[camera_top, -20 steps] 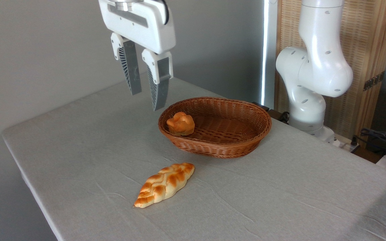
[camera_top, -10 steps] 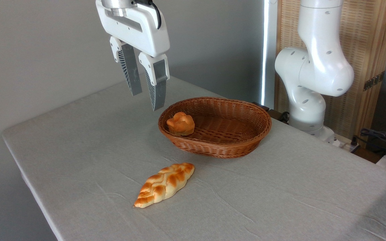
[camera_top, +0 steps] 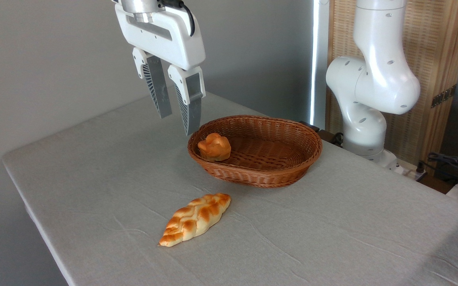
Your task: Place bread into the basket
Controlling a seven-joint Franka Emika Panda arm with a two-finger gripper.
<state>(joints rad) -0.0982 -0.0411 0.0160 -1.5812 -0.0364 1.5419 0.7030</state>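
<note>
With the bread [camera_top: 214, 146] already sitting inside the basket [camera_top: 276, 174] at its left end, the empty, open gripper [camera_top: 176, 123] is drifting slightly right and lower at upper centre-left, suggesting placement is done.

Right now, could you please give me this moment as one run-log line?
pincer: open, empty, above table | bread: in basket, left end | braided loaf: on table, outside basket

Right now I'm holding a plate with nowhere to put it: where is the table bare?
Bare cloth runs from the braided loaf to the right edge of the table, and left of the basket. It is crowded at the basket's left end, where the bun sits below the open gripper.
</note>
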